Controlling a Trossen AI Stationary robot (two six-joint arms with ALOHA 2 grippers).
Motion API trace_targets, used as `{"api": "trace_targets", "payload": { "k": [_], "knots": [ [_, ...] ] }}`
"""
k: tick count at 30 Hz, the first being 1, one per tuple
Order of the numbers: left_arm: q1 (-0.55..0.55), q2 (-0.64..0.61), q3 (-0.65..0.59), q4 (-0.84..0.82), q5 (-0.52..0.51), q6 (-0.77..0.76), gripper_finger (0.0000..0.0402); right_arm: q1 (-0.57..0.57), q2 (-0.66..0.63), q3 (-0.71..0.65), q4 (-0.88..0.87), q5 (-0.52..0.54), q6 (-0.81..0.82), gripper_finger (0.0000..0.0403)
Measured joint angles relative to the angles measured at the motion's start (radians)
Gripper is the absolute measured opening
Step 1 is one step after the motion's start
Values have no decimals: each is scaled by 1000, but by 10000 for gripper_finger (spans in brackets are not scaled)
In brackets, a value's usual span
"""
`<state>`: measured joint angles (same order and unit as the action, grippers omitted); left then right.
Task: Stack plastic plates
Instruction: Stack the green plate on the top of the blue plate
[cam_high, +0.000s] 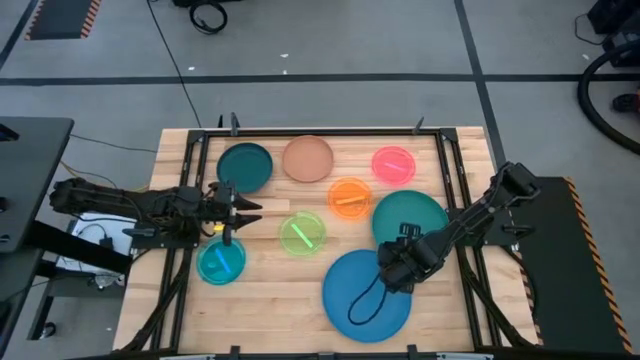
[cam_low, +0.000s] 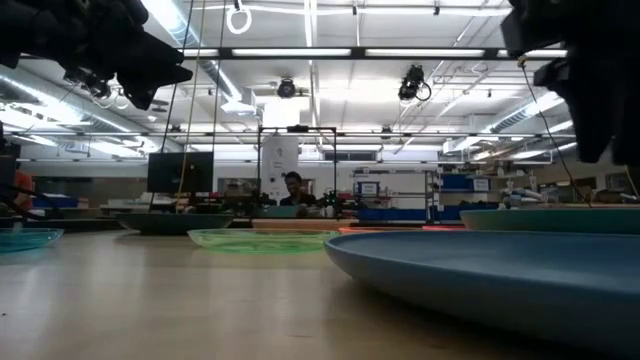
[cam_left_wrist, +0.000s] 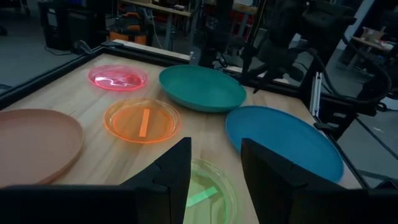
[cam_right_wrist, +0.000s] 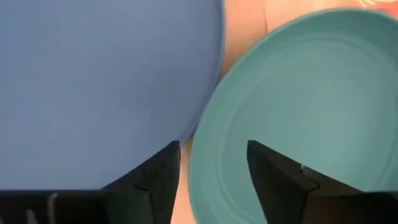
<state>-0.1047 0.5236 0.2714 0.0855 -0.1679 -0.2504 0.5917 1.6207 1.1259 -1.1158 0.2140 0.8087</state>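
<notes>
The right gripper (cam_high: 403, 252) is held unclenched over the blue plate (cam_high: 350, 300) and teal plate (cam_high: 425, 212), both cut off in its wrist view; the left gripper (cam_high: 252, 212), released, is poised above the bare wood behind the cyan plate (cam_high: 221, 262).

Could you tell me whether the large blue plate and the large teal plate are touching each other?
Touching. The left wrist view shows the blue plate and the teal plate meeting at their rims.

We see eight plates spread singly on the surface (cam_high: 270, 290); around the middle plate (cam_high: 349, 196), three lie behind, two left, two right-front.
</notes>
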Motion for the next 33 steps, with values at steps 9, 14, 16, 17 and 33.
{"api": "trace_targets", "payload": {
  "k": [9, 14, 16, 17, 33],
  "knots": [
    [0, 0, 0, -6, 0, -13, 146, 155, -3, -24, -56, -2, 18, 178],
    [0, 0, 0, -6, 0, -27, 146, 217, -3, -63, -46, 25, 65, 167],
    [0, 0, 0, -7, 0, -27, 146, 231, -3, -77, -35, 23, 86, 165],
    [0, 0, 0, -6, 0, -27, 146, 238, -3, -82, -28, 23, 95, 165],
    [-3, 1, 0, -18, 51, -81, 146, 242, -3, -239, 54, -5, 109, 164]
  ]
}}
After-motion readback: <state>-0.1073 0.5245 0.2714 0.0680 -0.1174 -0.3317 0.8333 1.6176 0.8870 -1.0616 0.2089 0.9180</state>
